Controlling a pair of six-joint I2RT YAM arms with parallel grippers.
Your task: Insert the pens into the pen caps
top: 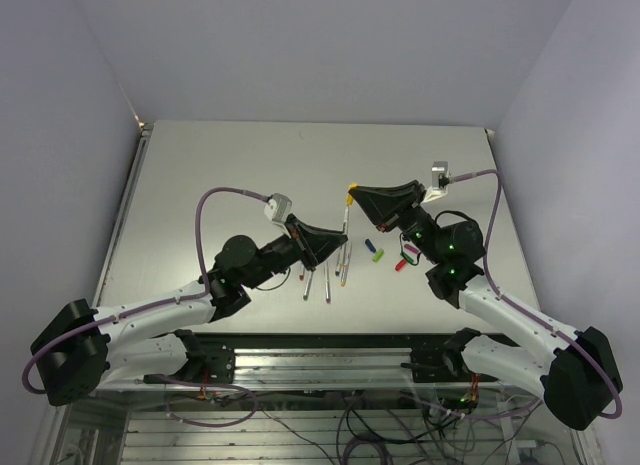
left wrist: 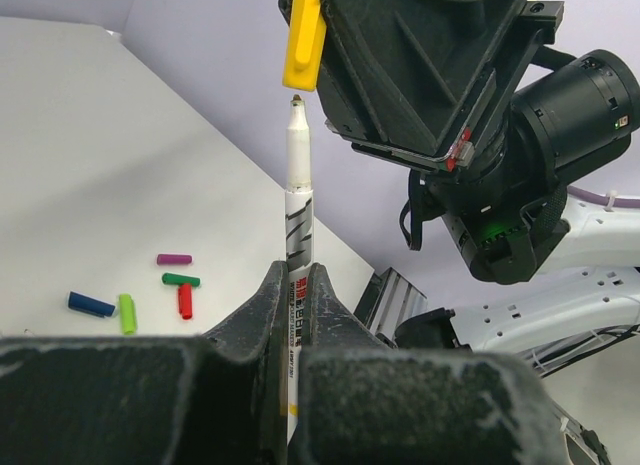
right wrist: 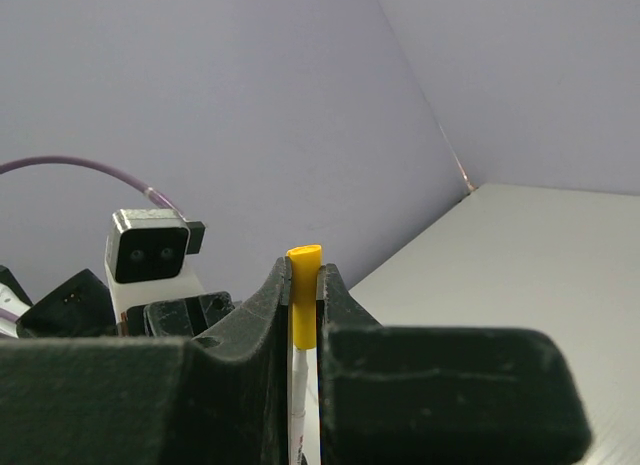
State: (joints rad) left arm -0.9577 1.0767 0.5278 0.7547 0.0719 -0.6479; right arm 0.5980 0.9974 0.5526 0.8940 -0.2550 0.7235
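My left gripper (left wrist: 292, 285) is shut on a white pen (left wrist: 298, 185) and holds it upright with the bare tip on top. Directly above the tip, a small gap away, hangs the yellow pen cap (left wrist: 303, 35), on which my right gripper (right wrist: 304, 285) is shut. In the right wrist view the yellow cap (right wrist: 304, 297) stands between the fingers and the pen (right wrist: 300, 405) rises below it. From above, the two grippers (top: 345, 242) (top: 352, 196) meet over the table's middle. Several more pens (top: 327, 283) lie near the left gripper.
Loose caps lie on the table to the right of the pens: blue (top: 369, 245), light green (top: 376, 253), magenta (top: 410, 248), dark green (top: 408, 257) and red (top: 401, 266). The left wrist view shows them too, with the magenta one (left wrist: 174, 259) farthest. Walls enclose the table.
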